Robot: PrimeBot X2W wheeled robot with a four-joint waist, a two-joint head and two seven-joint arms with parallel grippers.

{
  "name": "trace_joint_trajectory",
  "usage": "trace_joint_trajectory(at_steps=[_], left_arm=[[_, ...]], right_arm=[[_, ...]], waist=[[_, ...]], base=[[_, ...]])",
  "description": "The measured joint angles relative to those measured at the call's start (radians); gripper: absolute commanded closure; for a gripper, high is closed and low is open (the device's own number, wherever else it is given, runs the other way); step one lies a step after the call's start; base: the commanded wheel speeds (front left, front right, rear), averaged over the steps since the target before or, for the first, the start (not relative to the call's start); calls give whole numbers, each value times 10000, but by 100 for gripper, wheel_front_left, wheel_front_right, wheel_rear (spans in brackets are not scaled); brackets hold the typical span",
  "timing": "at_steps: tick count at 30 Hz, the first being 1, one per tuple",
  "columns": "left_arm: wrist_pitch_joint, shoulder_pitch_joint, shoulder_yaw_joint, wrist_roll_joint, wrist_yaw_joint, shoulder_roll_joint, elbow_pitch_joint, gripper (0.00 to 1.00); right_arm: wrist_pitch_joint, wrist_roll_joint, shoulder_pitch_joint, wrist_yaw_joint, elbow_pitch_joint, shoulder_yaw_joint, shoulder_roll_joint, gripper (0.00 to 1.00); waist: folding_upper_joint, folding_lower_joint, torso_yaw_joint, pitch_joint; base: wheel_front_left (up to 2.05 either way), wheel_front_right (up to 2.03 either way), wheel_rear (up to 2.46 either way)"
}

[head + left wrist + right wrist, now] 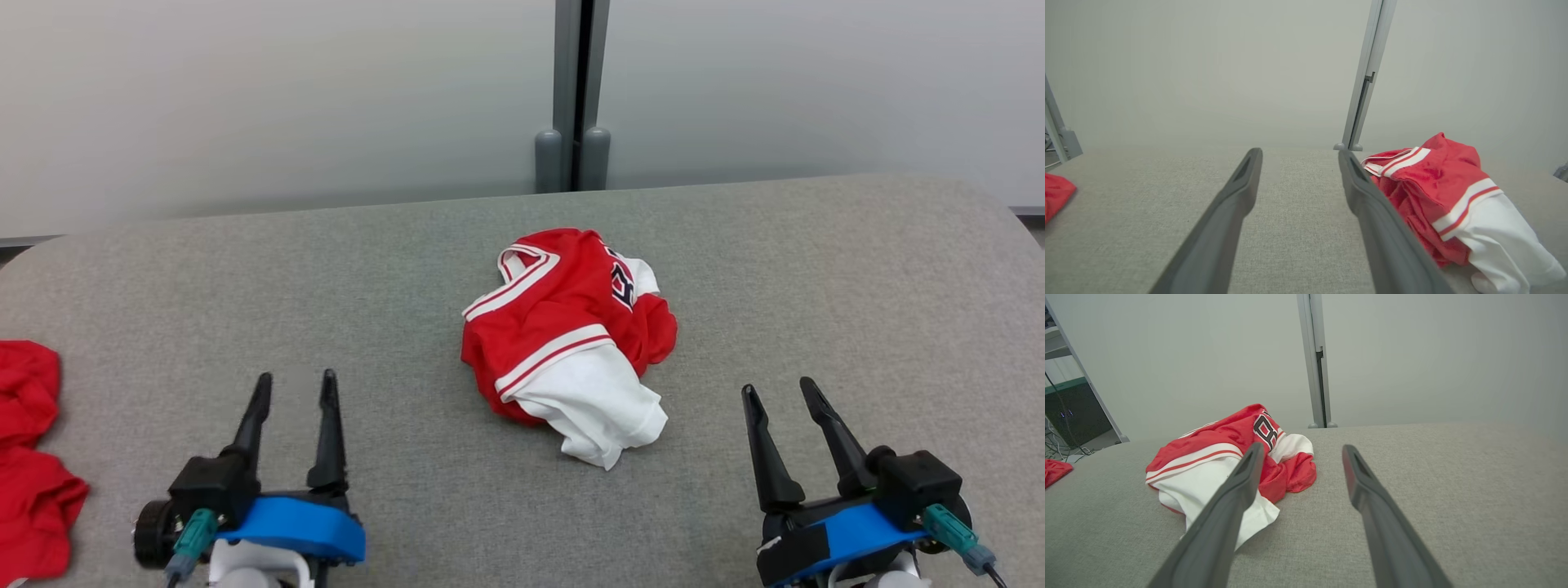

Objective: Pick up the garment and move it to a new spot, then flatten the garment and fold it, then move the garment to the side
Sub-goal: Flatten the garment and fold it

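Note:
A crumpled red and white garment [571, 339] with striped trim and dark lettering lies in a heap at the middle of the grey fabric table [816, 286]. My left gripper [295, 384] is open at the lower left, well short of the heap and to its left. My right gripper [780, 390] is open at the lower right, apart from the heap. In the left wrist view the garment [1445, 192] lies to the right of my open left gripper [1299, 157]. Seen from the right wrist, the garment [1216, 461] lies left of the open right gripper [1300, 451].
Another red cloth [28, 457] lies at the table's left edge; it is also seen as a red cloth [1055, 194] in the left wrist view. A grey post [580, 90] stands against the pale wall behind the table. Dark equipment [1073, 412] stands beyond the left side.

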Motion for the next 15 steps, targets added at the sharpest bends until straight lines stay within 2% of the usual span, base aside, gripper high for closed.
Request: trace_joint_trajectory(at_steps=[15], left_arm=[[-2,-1456,-2704,-1402,-217,-23,1881,0]], right_arm=[[0,115,-365,0,-17,161,0,0]], waist=[[0,0,-833,566]], base=[[0,0,0]])
